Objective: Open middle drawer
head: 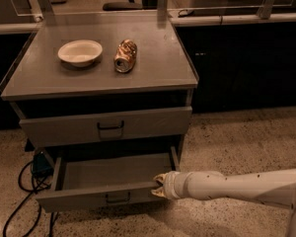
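The middle drawer [89,197] is pulled out below the cabinet top, its grey tray open to view, with a small dark pull at the centre of its front. My gripper [158,186] sits at the right end of that drawer front, the white arm reaching in from the right. Its two pale fingertips [159,178] are closed on the front's top edge. Above it the taller top drawer [64,128], with a bigger handle, is pushed in.
On the grey cabinet top [44,78] lie a white bowl [80,52] and a tipped can [125,56]. Black cables [27,181] trail on the speckled floor at the left. Dark counters run behind and to the right of the cabinet.
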Tool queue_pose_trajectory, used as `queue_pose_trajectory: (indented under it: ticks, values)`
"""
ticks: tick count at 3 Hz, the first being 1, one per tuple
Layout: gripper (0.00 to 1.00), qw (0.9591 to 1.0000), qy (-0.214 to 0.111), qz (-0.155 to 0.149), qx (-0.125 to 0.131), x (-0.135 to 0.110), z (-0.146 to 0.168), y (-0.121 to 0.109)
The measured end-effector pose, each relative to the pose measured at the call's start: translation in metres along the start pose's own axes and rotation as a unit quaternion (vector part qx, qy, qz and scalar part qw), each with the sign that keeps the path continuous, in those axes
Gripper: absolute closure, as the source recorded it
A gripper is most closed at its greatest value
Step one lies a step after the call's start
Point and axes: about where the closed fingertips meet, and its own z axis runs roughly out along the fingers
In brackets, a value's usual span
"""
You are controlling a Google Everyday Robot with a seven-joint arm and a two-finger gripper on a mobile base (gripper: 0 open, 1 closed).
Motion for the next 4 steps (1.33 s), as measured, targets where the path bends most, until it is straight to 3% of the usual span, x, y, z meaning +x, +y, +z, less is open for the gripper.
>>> queue_pose_trajectory:
  ticks: [1, 3, 4]
  values:
    - [1.0, 1.0, 0.0, 0.001, 0.002, 0.0, 0.0, 0.003]
    - [1.0, 0.9999, 0.002, 0.009, 0.012, -0.002, -0.013, 0.034]
    - [1.0, 0.9999, 0.002, 0.009, 0.012, -0.002, -0.013, 0.034]
